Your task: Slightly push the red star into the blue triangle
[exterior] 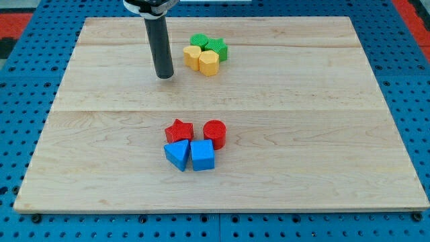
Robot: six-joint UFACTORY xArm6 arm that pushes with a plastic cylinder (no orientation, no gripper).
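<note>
The red star (179, 130) lies near the middle of the wooden board (302, 101), touching the top of the blue triangle (177, 154), which sits just below it. A blue cube (202, 154) is right of the triangle and a red cylinder (215, 133) is right of the star. My tip (164, 76) is on the board well above the red star, slightly to its left, apart from every block.
A tight cluster sits near the view's top, right of my tip: a green block (198, 41), a green star (216, 48), a yellow block (193, 56) and a yellow block (209, 63). Blue pegboard (27, 101) surrounds the board.
</note>
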